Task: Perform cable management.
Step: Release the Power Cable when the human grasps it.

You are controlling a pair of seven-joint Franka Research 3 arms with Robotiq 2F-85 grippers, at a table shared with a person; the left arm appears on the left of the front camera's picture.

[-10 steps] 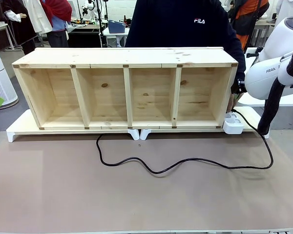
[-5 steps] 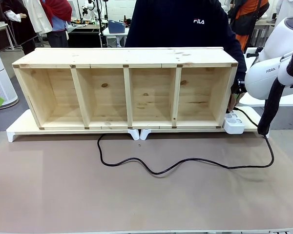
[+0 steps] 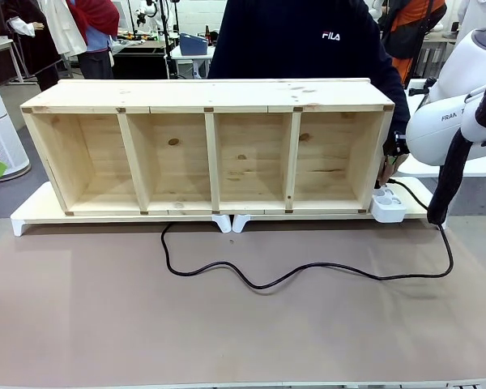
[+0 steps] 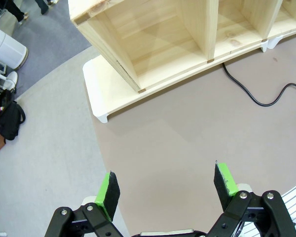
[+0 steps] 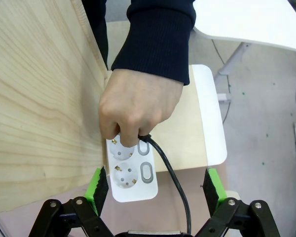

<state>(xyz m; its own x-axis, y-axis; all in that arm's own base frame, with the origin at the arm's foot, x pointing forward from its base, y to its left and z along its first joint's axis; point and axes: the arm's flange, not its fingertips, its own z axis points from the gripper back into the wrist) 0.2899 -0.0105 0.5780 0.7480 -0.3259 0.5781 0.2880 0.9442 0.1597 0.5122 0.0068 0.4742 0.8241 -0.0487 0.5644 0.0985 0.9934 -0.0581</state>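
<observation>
person's hand (image 5: 138,106) curled, knuckles up, over cable (image 5: 172,177) plug

Left hand (image 4: 165,190) spread wide, hovering; right hand (image 5: 153,185) spread wide; person's hand (image 5: 135,108) fisted.

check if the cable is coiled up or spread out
Spread out: the cable snakes loosely across the brown table mat, from the socket block toward the wooden shelf.

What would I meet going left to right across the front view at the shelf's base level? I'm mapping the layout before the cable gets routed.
White platform's left foot → wooden shelf → white socket block → cable's right bend.
</observation>
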